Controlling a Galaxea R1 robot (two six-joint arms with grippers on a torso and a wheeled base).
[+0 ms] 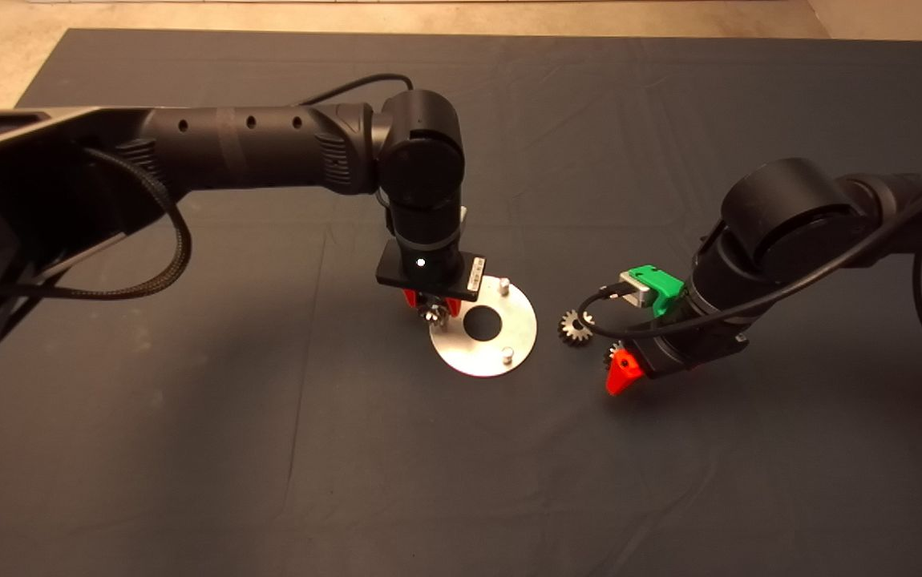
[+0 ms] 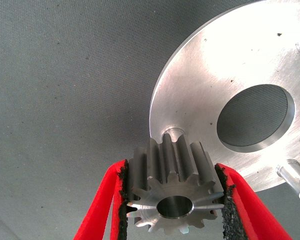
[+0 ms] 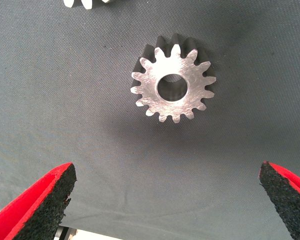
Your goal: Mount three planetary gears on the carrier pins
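Left gripper (image 1: 433, 308) hanging just left of frame centre in the head view, over the left rim of the silver disc (image 1: 483, 327). Pinching one planetary gear (image 2: 176, 189) flat between both black pads, teeth pressing into the padding, centre hole facing the wrist camera. Held gear sitting right above a carrier pin (image 2: 173, 134) at the disc rim; whether touching it, cannot tell.

Two more pins standing bare on the disc: one near its upper edge (image 1: 503, 283), one near its lower right edge (image 1: 507, 353). Large round centre hole showing dark mat (image 1: 188, 449) through it.

Right gripper (image 1: 620, 370) sitting right of the disc, in the centre-right of the head view, tilting down toward the mat. Red fingers (image 3: 42, 202) spreading wide, gripping nothing.

A second gear (image 3: 173, 85) lying flat on the mat, teeth clear all round, well apart from both pads. A third gear (image 1: 576, 327) lying between disc and right gripper in the head view, partly crossed by a black cable (image 1: 601, 300). Only its bright edge (image 3: 87, 3) peeking in at the upper left of the right wrist view.
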